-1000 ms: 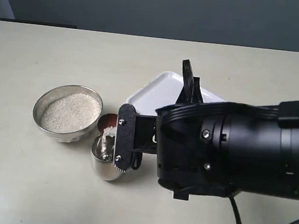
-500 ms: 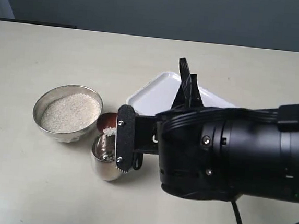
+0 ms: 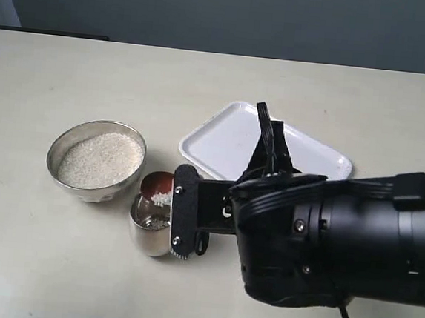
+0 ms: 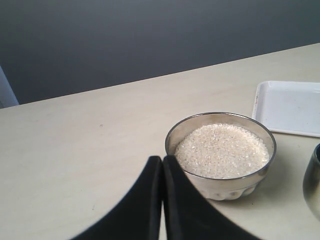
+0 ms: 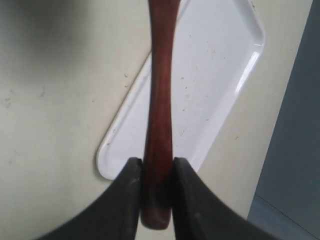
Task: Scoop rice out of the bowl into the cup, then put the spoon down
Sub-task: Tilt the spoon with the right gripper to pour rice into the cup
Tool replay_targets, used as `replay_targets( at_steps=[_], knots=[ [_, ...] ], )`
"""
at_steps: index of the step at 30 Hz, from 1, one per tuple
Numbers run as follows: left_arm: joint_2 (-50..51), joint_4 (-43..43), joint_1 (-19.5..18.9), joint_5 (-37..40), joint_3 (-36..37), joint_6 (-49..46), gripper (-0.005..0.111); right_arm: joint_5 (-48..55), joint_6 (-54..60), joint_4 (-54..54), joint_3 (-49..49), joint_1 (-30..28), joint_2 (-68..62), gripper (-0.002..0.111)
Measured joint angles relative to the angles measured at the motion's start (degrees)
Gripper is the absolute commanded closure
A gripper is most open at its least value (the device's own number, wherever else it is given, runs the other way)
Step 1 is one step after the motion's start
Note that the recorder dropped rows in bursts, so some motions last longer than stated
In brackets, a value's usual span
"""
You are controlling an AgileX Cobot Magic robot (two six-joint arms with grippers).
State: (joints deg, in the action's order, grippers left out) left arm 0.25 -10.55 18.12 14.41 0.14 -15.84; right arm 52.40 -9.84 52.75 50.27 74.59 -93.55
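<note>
While one spoon (image 3: pixel 153 182) hangs over one cup (image 3: pixel 146 239), one bowl (image 3: pixel 94 191) stands beside.

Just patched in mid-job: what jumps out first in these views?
The right arm's black bulk fills the exterior view's lower right, with the right gripper shut on the spoon, whose tip hangs over the cup with a little rice on it. Left of them sits the bowl, full of rice.

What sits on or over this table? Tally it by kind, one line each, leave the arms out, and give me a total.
Steel vessels: 2 (bowl, cup)
White trays: 1 (tray)
Red-brown spoons: 1 (spoon)
Total: 4
</note>
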Motion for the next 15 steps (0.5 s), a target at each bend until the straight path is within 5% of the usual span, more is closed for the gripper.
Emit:
replay_targets(
  at_steps=[15],
  knots=[
    [0.00, 0.00, 0.00, 0.00, 0.00, 0.00, 0.106, -0.11, -5.41, 5.21, -1.03, 0.79, 0.00, 0.109]
  ],
)
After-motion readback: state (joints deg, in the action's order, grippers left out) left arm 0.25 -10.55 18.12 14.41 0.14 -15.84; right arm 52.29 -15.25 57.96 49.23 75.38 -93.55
